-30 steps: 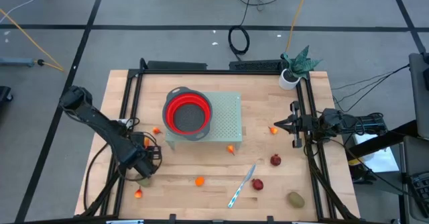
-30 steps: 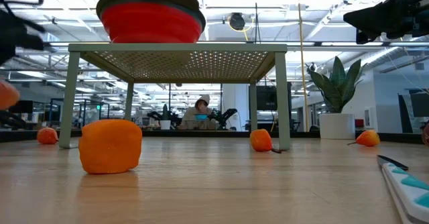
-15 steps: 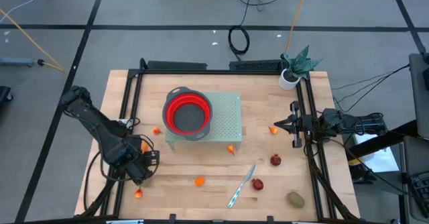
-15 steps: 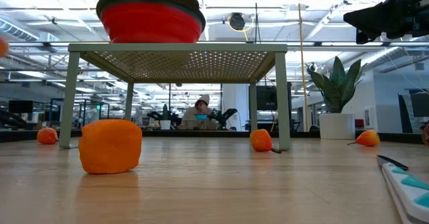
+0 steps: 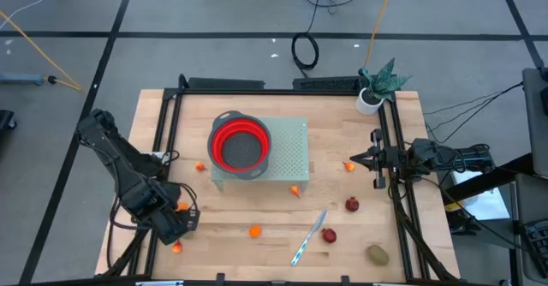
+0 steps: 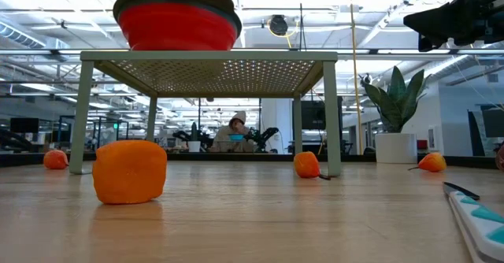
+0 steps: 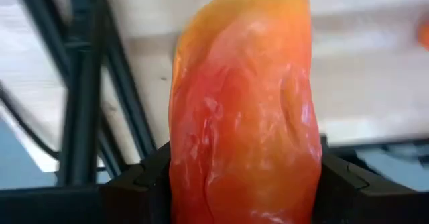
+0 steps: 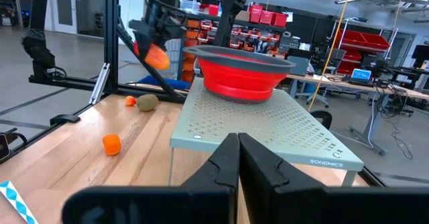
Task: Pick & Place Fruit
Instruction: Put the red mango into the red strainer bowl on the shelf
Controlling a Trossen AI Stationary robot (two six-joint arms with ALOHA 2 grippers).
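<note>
- Nearest to us in the left wrist view, the left gripper (image 7: 244, 184) is clamped on an orange-red fruit (image 7: 244, 110), whose long axis runs straight out from between the fingers.
- In the high view we see that gripper (image 5: 175, 220) raised over the table's front left corner, with the red bowl (image 5: 240, 144) away from it toward the table's middle and back, up on a pale green perforated stand (image 5: 291, 153).
- We judge the coming move turns on this: the bowl sits higher than the tabletop, so the held fruit must go up and over its rim.
- Other fruit lie loose on the wooden table (image 5: 342, 235): an orange piece (image 5: 255, 231) near the front, dark red ones (image 5: 352, 204) beside a knife (image 5: 306, 238).
- Farther off, the right gripper (image 5: 374, 158) waits at the right edge, fingers pressed together and empty.
- On the stand's edge we read "SONOMICS" (image 8: 327, 162).
</note>
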